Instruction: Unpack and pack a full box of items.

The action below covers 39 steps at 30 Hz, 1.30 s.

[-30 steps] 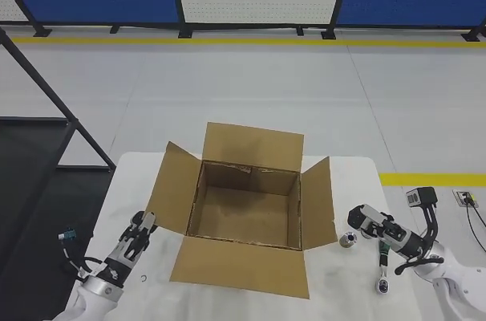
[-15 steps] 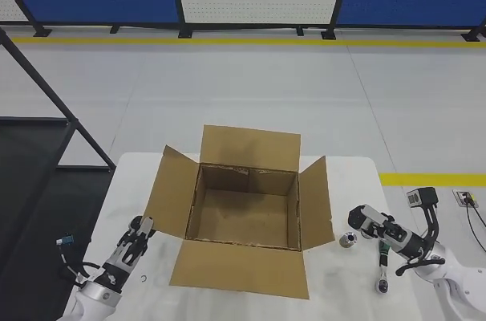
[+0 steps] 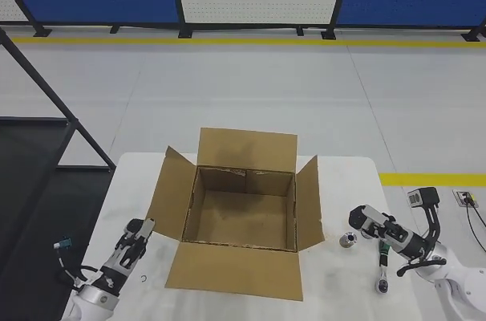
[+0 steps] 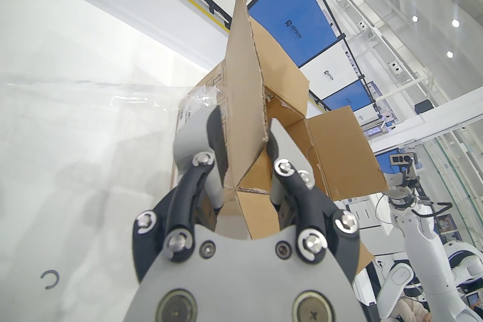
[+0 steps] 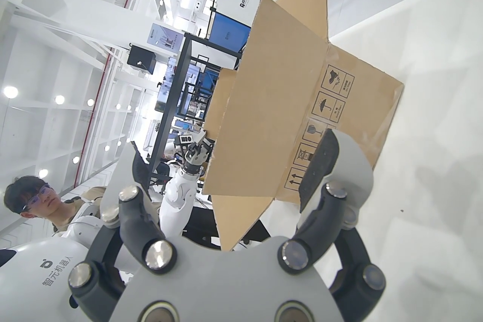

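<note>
Fingers (image 4: 213, 138) of left gripper (image 4: 243, 119) spread, lined up on left flap (image 3: 167, 193) of empty brown cardboard box (image 3: 241, 217), centre of white worktop (image 3: 347, 184). Right gripper (image 5: 230, 146) parted by right edge, near silver ratchet wrench (image 3: 380, 273), likely next in.

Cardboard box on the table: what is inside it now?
Seen from above, the cardboard box holds no visible items; its bare brown floor lies open. The floor strip against the near wall is hidden by that wall.

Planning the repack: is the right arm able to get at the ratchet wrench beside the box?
Likely yes: the ratchet wrench lies on bare table close by the open right gripper, with nothing over it.
</note>
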{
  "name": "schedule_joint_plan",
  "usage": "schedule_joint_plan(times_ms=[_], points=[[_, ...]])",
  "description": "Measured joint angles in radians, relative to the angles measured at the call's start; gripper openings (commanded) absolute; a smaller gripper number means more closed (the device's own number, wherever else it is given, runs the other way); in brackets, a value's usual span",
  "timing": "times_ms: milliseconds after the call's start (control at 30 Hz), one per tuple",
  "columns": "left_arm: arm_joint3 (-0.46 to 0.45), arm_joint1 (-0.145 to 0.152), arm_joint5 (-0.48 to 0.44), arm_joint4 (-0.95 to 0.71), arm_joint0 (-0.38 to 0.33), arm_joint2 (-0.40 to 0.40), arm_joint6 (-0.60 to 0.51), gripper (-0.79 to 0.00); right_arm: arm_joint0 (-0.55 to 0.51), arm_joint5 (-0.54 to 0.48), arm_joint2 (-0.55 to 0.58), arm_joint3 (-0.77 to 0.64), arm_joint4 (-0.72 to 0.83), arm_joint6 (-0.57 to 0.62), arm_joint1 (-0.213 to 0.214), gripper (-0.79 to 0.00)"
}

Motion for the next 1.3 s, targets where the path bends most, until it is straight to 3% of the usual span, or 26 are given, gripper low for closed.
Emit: schedule_joint_plan(times_ms=[167, 433, 633, 1167, 1300], points=[[-0.017, -0.001, 0.004, -0.026, 0.012, -0.017, 0.007, 0.000, 0.004, -0.001, 0.007, -0.010, 0.007, 0.013, 0.003, 0.000], [-0.077, 0.002, -0.043, -0.217, 0.035, -0.107, -0.045, 0.000, -0.048, 0.014, 0.121, -0.101, 0.018, 0.089, 0.020, 0.000], [-0.094, 0.002, -0.070, -0.332, 0.028, -0.179, -0.030, 0.000, -0.103, 0.114, 0.227, -0.135, -0.014, 0.118, 0.034, 0.000], [-0.094, 0.002, -0.070, -0.330, 0.029, -0.177, -0.030, 0.000, -0.105, 0.117, 0.230, -0.139, -0.016, 0.112, 0.034, 0.000], [-0.095, 0.001, -0.073, -0.321, 0.042, -0.164, -0.038, 0.000, -0.148, 0.174, 0.237, -0.210, -0.191, 0.013, 0.037, 0.000]])
